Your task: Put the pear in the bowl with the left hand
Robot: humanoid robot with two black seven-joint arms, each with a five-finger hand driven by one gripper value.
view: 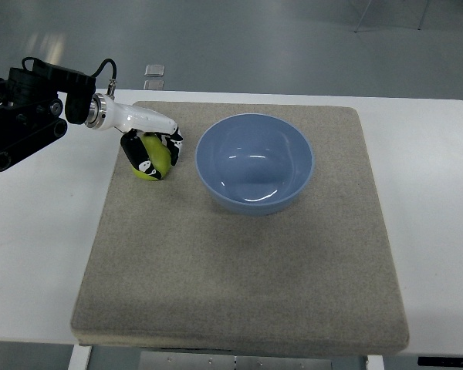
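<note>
Grey felt mat covers most of the white desk, and bare white strips stay free along its left and right edges. On the mat, at about 12 o'clock from its middle, stands a blue bowl, upright and with nothing inside. At 9 o'clock from the bowl, just beside its rim but apart from it, is the yellow-green pear, close to the mat's far left corner. The left robot hand reaches in from the left edge of the picture and its black and white fingers are curled around the pear, so the fruit is gripped from above and from the sides. I cannot tell if the pear touches the mat or is lifted a little. Between pear and bowl there is only a narrow gap. From 3 o'clock round to 8 o'clock of the bowl the mat is open.
</note>
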